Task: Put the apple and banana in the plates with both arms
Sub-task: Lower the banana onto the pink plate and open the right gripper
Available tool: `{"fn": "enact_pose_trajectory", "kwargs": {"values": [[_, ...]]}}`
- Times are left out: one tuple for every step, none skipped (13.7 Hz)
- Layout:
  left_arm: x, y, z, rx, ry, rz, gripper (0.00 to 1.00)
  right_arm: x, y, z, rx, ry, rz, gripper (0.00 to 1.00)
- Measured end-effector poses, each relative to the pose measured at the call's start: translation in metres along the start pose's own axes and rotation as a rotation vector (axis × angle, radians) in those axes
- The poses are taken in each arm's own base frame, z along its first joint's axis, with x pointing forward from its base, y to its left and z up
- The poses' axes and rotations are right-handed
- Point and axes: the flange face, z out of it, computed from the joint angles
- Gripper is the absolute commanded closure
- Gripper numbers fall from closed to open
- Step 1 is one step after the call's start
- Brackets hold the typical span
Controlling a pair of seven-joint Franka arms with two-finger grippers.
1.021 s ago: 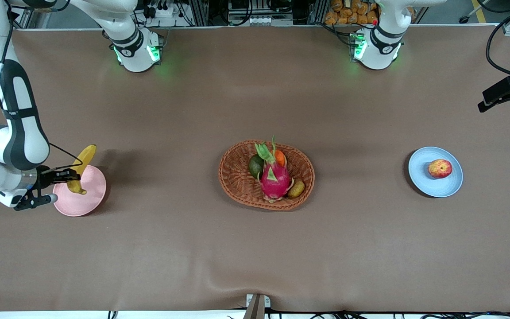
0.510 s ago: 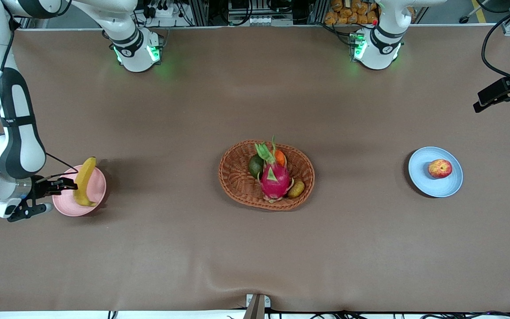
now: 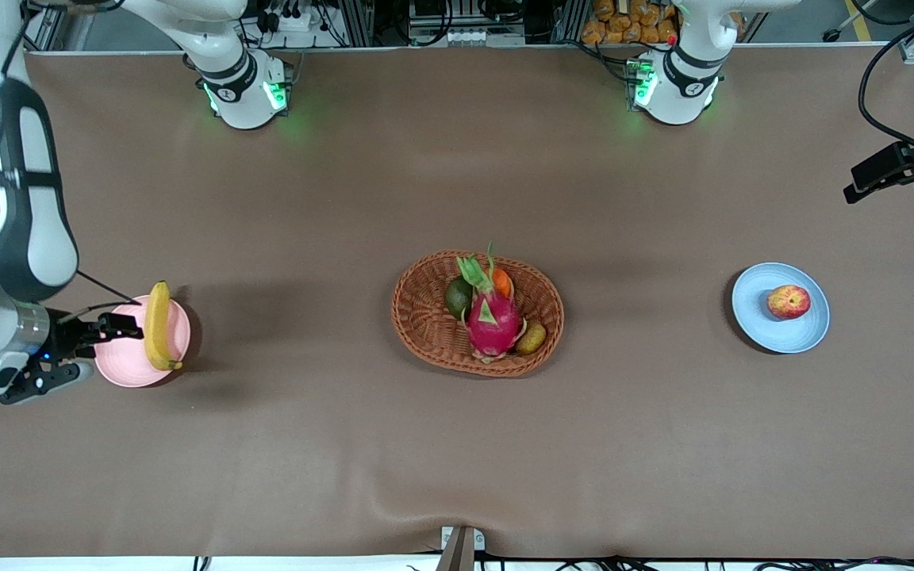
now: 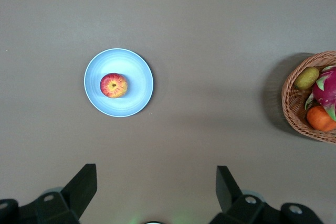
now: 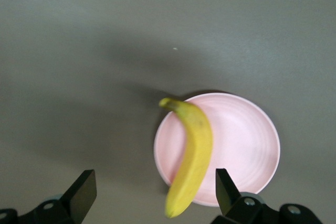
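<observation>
The banana (image 3: 159,326) lies across the pink plate (image 3: 128,365), both tips overhanging its rim; the right pincer (image 3: 90,353), fingers spread, hangs beside it. The apple (image 3: 789,302) sits on the blue plate (image 3: 766,327); the left pincer (image 4: 155,187), spread and empty, is high above the open bench (image 3: 663,444).

From the front view we look down from high, facing the two arm bases along the top edge, and we see the whole table (image 3: 330,444). The left wrist view looks straight down from well above the blue plate (image 4: 118,82); it shares this plate (image 3: 780,308) and the basket (image 4: 310,98) with the front view. The right wrist view looks down from closer at the pink plate (image 5: 241,145), also shared (image 3: 128,365).
</observation>
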Motion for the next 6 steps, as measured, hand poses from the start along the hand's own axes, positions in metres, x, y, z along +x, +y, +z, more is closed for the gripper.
{"fn": "enact_pose_trajectory", "kwargs": {"values": [[0.000, 0.000, 0.000, 0.000, 0.000, 0.000, 0.00, -0.004, -0.016, -0.019, 0.001, -0.004, 0.028, 0.00], [0.000, 0.000, 0.000, 0.000, 0.000, 0.000, 0.00, -0.008, -0.033, -0.038, 0.002, -0.008, 0.053, 0.00], [0.000, 0.000, 0.000, 0.000, -0.001, -0.001, 0.00, -0.015, -0.050, -0.057, 0.002, -0.010, 0.077, 0.00], [0.000, 0.000, 0.001, 0.000, -0.001, -0.001, 0.00, -0.024, -0.062, -0.075, 0.001, -0.008, 0.090, 0.00], [0.000, 0.000, 0.001, 0.000, -0.002, -0.001, 0.00, -0.036, -0.073, -0.094, 0.001, -0.007, 0.099, 0.00], [0.000, 0.000, 0.001, 0.000, -0.002, -0.001, 0.00, -0.049, -0.081, -0.113, 0.002, -0.007, 0.110, 0.00]]}}
